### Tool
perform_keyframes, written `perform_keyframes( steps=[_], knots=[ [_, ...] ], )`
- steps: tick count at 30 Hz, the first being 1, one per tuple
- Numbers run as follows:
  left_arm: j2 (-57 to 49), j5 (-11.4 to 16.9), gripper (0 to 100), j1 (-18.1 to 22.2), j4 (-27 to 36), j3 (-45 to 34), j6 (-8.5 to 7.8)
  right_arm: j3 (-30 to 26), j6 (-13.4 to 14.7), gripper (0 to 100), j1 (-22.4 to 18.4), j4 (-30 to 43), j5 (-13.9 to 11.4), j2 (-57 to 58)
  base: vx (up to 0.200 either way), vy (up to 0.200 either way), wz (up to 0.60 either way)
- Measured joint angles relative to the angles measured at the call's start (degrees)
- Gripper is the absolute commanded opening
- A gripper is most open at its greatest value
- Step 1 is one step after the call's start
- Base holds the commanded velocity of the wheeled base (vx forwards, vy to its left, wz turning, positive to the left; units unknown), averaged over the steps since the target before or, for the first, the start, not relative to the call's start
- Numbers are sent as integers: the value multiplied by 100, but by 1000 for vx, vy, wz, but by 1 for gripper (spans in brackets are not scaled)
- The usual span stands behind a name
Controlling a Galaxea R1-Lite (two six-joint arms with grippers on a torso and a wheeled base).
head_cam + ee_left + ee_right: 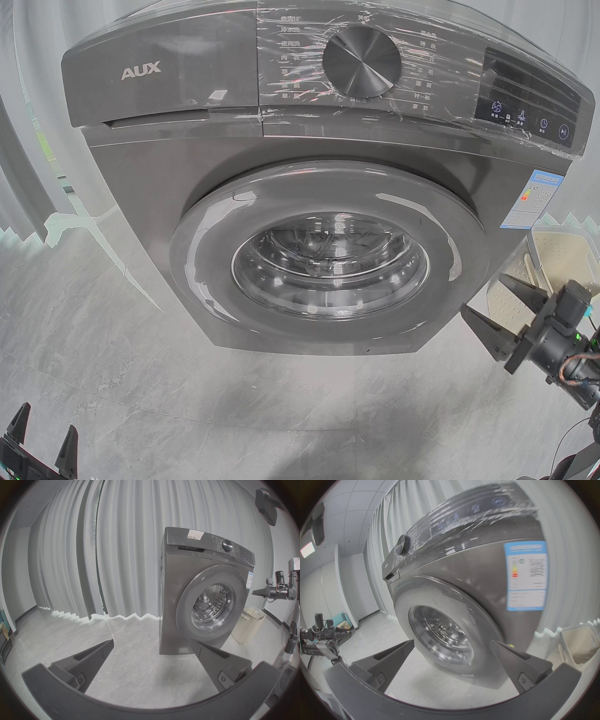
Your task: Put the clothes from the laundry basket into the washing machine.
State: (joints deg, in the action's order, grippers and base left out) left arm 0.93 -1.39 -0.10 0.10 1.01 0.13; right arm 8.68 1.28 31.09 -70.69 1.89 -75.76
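Pale grey, stone-veined floor tiles (pixel 94 325), glossy, with thin joints. Behind, white pleated curtains (pixel 125 542) hanging down to the floor along the wall. Overhead, a gridded panel ceiling (pixel 347 505) with one lit light panel (pixel 307 549).

Standing on the tiles against the curtains: the dark grey front-loading washing machine (pixel 156 187), round door (pixel 206 250) closed, steel drum visible through the glass. Just beside its right front corner, on the floor: the cream perforated laundry basket (pixel 556 256), upright; contents not discernible.

Writing and labels: silver brand lettering on the drawer panel (pixel 156 78). Rings of small white characters around the central dial (pixel 361 61), under crinkled plastic film (pixel 300 37). Blue lit icons on the dark touch panel (pixel 528 103). Blue-bordered label (pixel 531 199) with coloured bars and fine print at the upper right of the front, too small to make out.

Right gripper (pixel 482 292) raised beside the door's lower right edge, in front of the basket, touching neither; fingers spread apart, nothing between them. Left gripper (pixel 49 417) low over the tiles, well apart from the machine; fingers likewise spread, holding nothing.
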Motion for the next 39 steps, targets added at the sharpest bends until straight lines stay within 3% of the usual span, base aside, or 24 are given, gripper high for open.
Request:
perform_keyframes(
  steps=[6, 19, 27, 30, 39],
  knots=[
    [0, 2, 100, 0, 0, 0, 5, -511, 44, 100, -540, 1270, -9, 1493, 0, 0, 0],
    [0, 0, 100, -1, 0, 0, 16, -636, 38, 100, -1591, 4860, 84, 5008, 0, 0, 0],
    [0, 6, 100, -6, 0, 0, 24, -756, 2, 100, -2762, 6717, -135, 6769, 0, 0, 0],
    [0, 24, 100, -6, 0, 0, 27, -763, -33, 100, -2909, 7051, -200, 7089, 0, 0, 0],
    [0, 46, 100, -11, 0, 0, 16, -767, -118, 100, -3043, 7083, -255, 7445, 0, 0, 0]
  ],
)
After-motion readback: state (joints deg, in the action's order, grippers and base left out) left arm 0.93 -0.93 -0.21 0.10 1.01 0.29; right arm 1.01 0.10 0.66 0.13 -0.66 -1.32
